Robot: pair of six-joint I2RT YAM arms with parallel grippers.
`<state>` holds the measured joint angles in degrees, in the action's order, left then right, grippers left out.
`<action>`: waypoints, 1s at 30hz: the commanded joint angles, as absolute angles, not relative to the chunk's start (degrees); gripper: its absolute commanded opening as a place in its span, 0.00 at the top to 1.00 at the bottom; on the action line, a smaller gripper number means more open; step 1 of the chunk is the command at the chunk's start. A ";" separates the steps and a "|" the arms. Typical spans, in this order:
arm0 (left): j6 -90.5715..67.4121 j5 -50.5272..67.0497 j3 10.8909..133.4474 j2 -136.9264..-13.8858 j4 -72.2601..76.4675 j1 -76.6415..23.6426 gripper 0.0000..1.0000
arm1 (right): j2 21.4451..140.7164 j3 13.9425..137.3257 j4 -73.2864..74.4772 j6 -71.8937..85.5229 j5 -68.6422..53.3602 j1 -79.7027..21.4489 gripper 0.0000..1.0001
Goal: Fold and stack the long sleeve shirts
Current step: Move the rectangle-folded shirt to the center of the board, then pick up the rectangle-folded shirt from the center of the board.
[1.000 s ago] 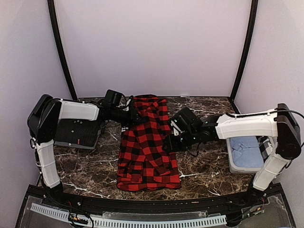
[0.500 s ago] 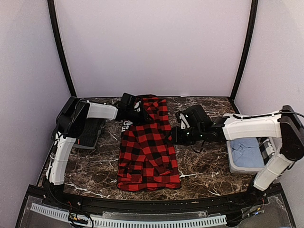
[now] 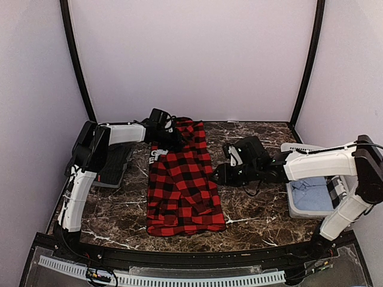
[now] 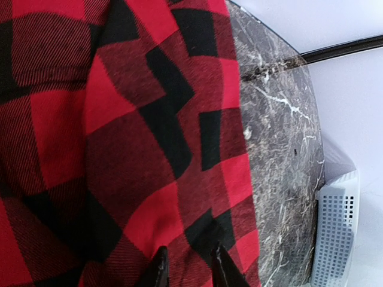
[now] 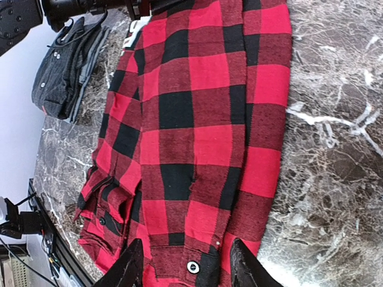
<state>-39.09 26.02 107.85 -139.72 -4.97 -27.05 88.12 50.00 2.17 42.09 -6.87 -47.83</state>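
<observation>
Looking from above, you see the flannel (image 3: 182, 185) lying lengthwise on the table (image 3: 263, 209), its far end pinched by the left gripper (image 3: 169, 136). The right gripper (image 5: 187, 266) hangs at its right edge, jaws parted, empty. Only the right wrist view plainly shows the charcoal shirt (image 5: 63, 75), folded beyond the flannel.

white lettering (image 3: 158, 156) on flannel (image 3: 182, 188) too small to read; charcoal shirt (image 3: 116, 164) mostly hidden under left arm (image 3: 125, 133) (top view)
</observation>
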 commanded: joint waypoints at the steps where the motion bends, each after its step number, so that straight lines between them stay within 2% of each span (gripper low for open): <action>1: -34.27 26.52 113.44 -135.32 -12.26 -28.38 0.75 | 88.46 51.66 -3.70 40.63 -8.47 -47.29 0.54; 4: -33.61 26.22 111.80 -132.00 -12.96 -29.67 0.74 | 87.68 50.81 -7.18 40.53 -8.02 -47.06 0.54; 11: -37.74 27.79 96.15 -125.07 -7.11 -31.37 0.74 | 82.85 45.27 -17.16 40.96 -7.85 -44.84 0.54; 15: -41.16 30.37 87.75 -124.01 -1.18 -31.38 0.74 | 80.02 41.91 -21.39 41.55 -7.81 -43.48 0.49; 19: -41.81 29.70 85.13 -125.00 -0.21 -31.38 0.74 | 78.32 39.41 -23.10 42.31 -7.66 -43.16 0.36; 24: -41.15 28.59 85.62 -126.92 -0.59 -30.79 0.74 | 76.24 35.40 -25.31 44.64 -7.57 -42.90 0.07; 27: -40.36 27.71 86.10 -127.13 -1.40 -30.76 0.74 | 75.25 34.15 -23.79 46.62 -6.62 -41.96 0.02; 30: -38.31 27.53 87.54 -126.99 -3.88 -30.75 0.74 | 73.65 34.51 -20.12 45.51 -4.98 -41.37 0.01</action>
<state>-40.88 28.84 85.47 -126.87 -1.48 -31.22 76.36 34.54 -20.97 45.10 -7.49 -42.46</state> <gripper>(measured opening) 0.257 0.985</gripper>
